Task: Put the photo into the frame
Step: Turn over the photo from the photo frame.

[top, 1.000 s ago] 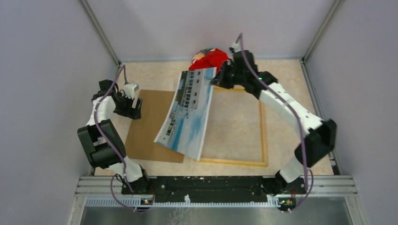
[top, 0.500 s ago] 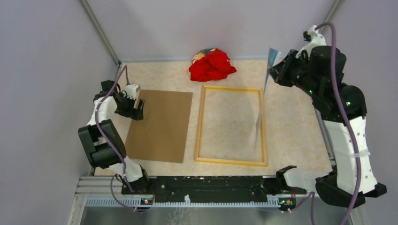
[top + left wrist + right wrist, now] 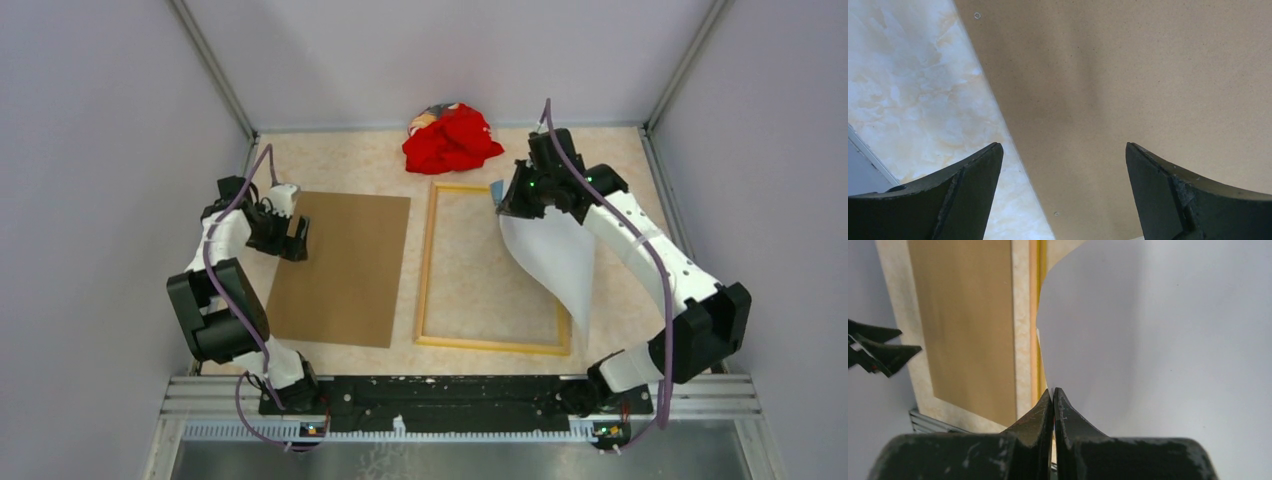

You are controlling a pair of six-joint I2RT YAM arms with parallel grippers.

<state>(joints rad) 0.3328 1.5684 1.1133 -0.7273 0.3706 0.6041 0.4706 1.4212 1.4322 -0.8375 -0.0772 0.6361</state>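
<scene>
- The photo is pinched at its far edge by the right gripper, whose jaws are closed flat on the sheet, as is seen in the right wrist view.
- The sheet is held with its plain white back upward and sags in a curl over the right half of the frame. The printed side is thus turned down toward the opening, as insertion from behind would require.
- Whether the photo's low near end touches the frame's right rail cannot be told.
- The frame is laid flat on the table, pale wood side up, so that it can be loaded from the back.
- The brown backing panel is set just beside the frame on the left, apart from it, presumably kept ready for closing.
- The left gripper is held wide open and empty over that panel's left edge.
- A red cloth is bunched beyond the frame, clear of the work.
</scene>
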